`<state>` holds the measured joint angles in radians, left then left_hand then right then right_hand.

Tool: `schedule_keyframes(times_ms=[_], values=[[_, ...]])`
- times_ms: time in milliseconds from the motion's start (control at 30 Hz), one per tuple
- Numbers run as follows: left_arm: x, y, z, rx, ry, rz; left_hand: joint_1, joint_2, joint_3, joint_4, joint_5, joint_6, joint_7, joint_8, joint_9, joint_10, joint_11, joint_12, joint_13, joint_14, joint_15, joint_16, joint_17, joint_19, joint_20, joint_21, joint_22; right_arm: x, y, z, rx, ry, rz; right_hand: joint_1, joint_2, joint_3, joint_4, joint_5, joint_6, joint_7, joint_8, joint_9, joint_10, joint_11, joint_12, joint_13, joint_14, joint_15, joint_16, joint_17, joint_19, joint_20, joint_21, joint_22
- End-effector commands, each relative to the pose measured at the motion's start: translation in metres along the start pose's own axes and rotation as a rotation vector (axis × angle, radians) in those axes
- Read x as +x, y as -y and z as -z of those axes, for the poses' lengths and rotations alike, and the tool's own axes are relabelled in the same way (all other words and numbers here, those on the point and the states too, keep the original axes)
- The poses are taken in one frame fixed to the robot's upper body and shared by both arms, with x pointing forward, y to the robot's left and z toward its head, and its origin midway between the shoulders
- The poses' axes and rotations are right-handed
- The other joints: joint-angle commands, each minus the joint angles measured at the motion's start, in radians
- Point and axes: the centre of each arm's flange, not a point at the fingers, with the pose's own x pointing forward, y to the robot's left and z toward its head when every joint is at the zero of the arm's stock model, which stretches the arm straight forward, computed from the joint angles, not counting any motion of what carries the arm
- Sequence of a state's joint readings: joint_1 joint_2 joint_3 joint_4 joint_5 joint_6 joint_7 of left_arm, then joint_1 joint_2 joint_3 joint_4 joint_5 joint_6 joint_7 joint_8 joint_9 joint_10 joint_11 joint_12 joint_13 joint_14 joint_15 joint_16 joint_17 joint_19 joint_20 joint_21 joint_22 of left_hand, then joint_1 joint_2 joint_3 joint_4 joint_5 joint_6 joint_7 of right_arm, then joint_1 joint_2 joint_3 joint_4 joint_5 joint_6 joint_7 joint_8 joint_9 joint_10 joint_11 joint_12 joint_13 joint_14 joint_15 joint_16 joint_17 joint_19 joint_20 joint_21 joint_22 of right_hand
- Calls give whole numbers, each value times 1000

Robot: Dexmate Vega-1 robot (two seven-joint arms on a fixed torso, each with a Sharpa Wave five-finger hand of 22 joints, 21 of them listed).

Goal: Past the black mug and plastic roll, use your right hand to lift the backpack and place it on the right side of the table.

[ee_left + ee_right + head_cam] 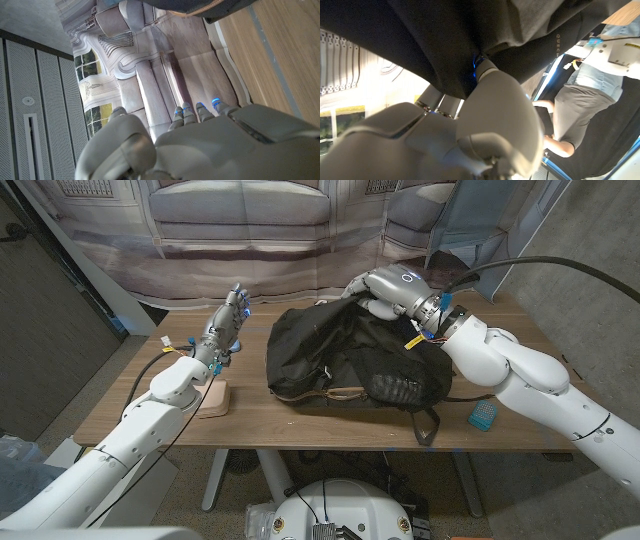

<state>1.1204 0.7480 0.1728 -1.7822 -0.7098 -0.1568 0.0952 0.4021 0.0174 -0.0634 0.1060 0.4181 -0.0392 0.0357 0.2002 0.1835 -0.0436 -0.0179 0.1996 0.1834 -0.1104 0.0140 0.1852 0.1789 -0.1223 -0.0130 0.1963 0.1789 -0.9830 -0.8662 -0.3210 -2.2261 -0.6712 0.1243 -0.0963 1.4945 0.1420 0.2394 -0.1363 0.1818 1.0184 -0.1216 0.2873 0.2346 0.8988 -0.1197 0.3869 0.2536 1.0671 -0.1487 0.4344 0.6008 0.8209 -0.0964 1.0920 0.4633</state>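
Observation:
A black backpack (350,360) with a tan trim lies slumped in the middle of the wooden table (250,425). My right hand (385,290) is at its far upper edge, fingers curled into the fabric and gripping it. In the right wrist view the black backpack cloth (445,40) drapes over my right hand (485,125) and hides the fingertips. My left hand (228,315) is raised over the table's left part, fingers apart and pointing level toward the backdrop, holding nothing. In the left wrist view that left hand (210,145) shows, with a corner of the backpack (200,7) beyond it.
A beige block (215,398) lies on the table beside my left forearm. A small teal object (483,416) sits near the front right edge. A printed backdrop hangs behind the table. A person (580,105) stands beyond the table in the right wrist view.

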Motion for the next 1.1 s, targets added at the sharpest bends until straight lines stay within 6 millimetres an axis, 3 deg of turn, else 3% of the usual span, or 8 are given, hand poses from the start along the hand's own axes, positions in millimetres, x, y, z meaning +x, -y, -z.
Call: schedule_keyframes(times_ms=[33,1100], values=[[-1,-1,-4,9,13,0,2,9,-8,1,7,-2,6,-4,3,-6,2,1,2,-6,1,2,4,-5,1,3,2,11,12,15,27,-39,8,-6,6,9,-4,6,10,3,0,5,6,-2,-5,4,40,-75,2,6,8,-136,4,0],[-1,-3,4,-6,-3,-11,4,12,-15,1,6,-3,5,-4,3,-7,3,0,2,-8,2,2,4,-9,2,2,2,33,35,31,26,-61,46,-14,6,18,-5,6,11,1,-6,10,10,-1,-14,10,44,-75,0,18,9,-136,10,-14]])
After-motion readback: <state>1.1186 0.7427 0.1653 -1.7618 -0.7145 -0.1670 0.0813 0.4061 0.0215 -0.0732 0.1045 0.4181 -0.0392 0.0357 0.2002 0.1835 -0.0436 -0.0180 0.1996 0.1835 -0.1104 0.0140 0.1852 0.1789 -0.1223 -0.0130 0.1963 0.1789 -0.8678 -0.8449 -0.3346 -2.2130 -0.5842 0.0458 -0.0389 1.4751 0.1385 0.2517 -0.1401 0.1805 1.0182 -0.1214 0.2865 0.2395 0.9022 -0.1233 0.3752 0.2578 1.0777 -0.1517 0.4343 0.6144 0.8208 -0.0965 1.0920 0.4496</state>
